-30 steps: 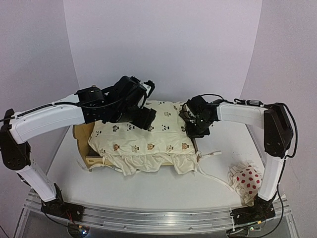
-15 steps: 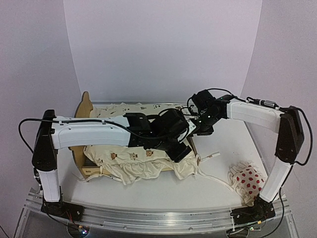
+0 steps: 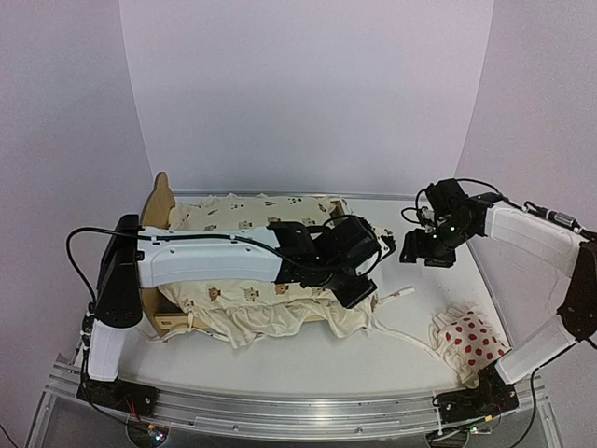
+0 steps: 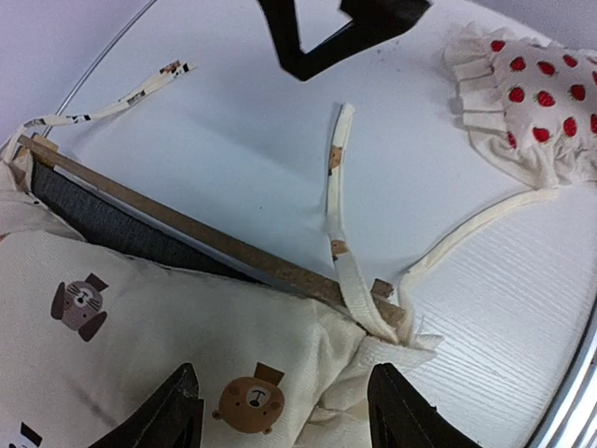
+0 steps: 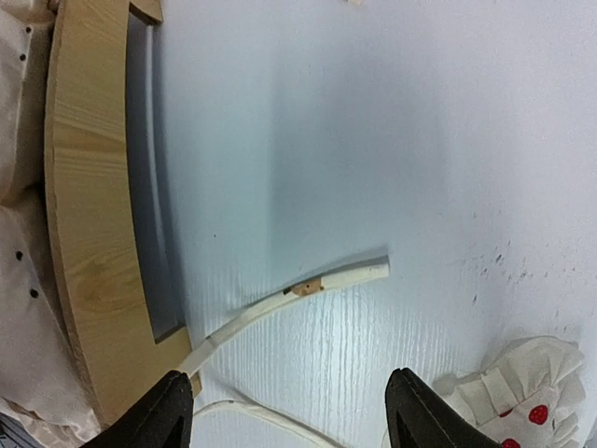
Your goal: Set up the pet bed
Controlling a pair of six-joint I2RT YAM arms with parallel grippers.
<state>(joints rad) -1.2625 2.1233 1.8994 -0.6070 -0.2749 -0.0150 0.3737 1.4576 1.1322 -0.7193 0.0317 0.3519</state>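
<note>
The pet bed [image 3: 159, 200] is a light plywood frame at mid-left; its curvy headboard stands at the left. A cream animal-print cushion [image 3: 244, 222] covers it and hangs over the front rail. My left gripper [image 3: 354, 285] reaches across to the bed's front right corner. In the left wrist view the left gripper [image 4: 289, 415] is open, with the cushion's corner [image 4: 149, 327] between its fingers, beside the rail [image 4: 215, 245] and dark base [image 4: 98, 217]. My right gripper [image 3: 409, 247] hangs open to the right of the footboard [image 5: 89, 215], over a tie strap [image 5: 303, 287].
A small white red-dotted pillow [image 3: 466, 341] lies at the front right, near the right arm's base. Loose cushion ties [image 4: 336, 177] trail over the white table [image 3: 308, 359] between bed and pillow. A metal rail [image 3: 298, 415] runs along the near edge.
My left arm swept from the back left across the bed to its front right corner, its jaws narrowing a little. My right gripper opened and drew away rightward from the footboard.
</note>
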